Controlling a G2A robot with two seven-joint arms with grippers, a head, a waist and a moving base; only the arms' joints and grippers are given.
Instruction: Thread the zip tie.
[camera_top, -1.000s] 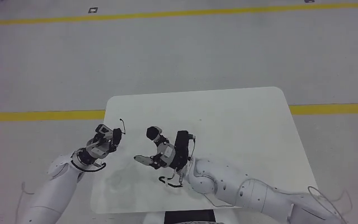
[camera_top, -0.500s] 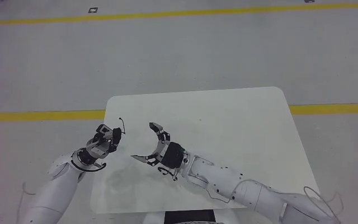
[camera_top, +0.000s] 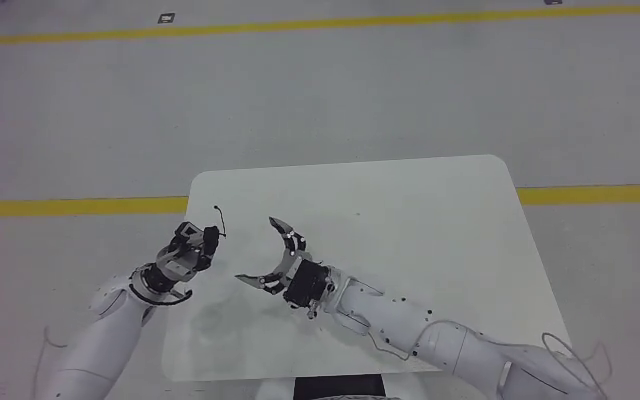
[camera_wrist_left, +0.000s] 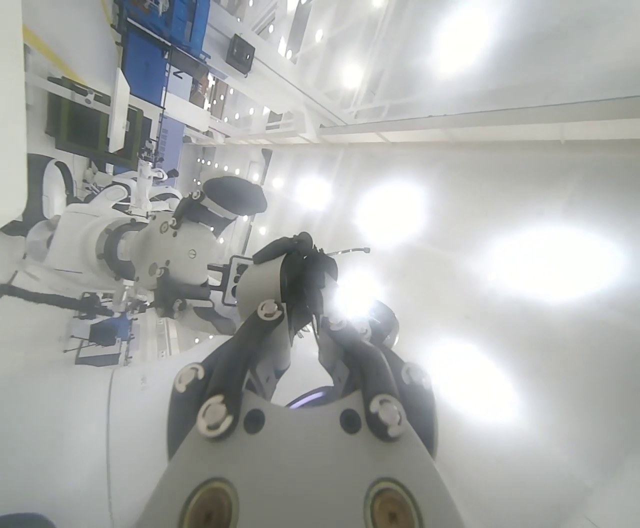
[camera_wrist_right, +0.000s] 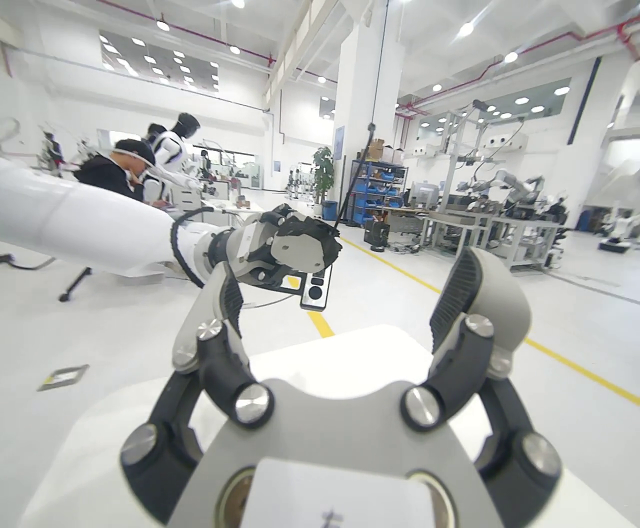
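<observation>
Left of centre in the top view: left fingers (camera_top: 207, 240) closed on the zip tie (camera_top: 219, 221), just over the left edge of the white surface (camera_top: 430, 200). Grips the tie by its lower end and leaves the thin black strand free above, curving up to a small head. From the right wrist: zip tie (camera_wrist_right: 356, 175) rising nearly upright out of the black tips of the left fingers (camera_wrist_right: 310, 245). From the left wrist: left fingers (camera_wrist_left: 305, 280) pressed together, with the zip tie (camera_wrist_left: 350, 250) poking out past the tips.

Just right of that, near the middle of the top view: right fingers (camera_top: 284, 233) spread wide, holding nothing, opening turned toward the tie but apart from it. From the right wrist: right fingers (camera_wrist_right: 452, 292) with ribbed dark faces across a broad gap, over the surface (camera_wrist_right: 320, 360).

White label (camera_wrist_right: 300, 485) on the right wrist's base, print cut off at the frame edge and unreadable. Yellow lines (camera_top: 300, 22) on the grey floor (camera_top: 350, 100), across the top and middle of the top view.
</observation>
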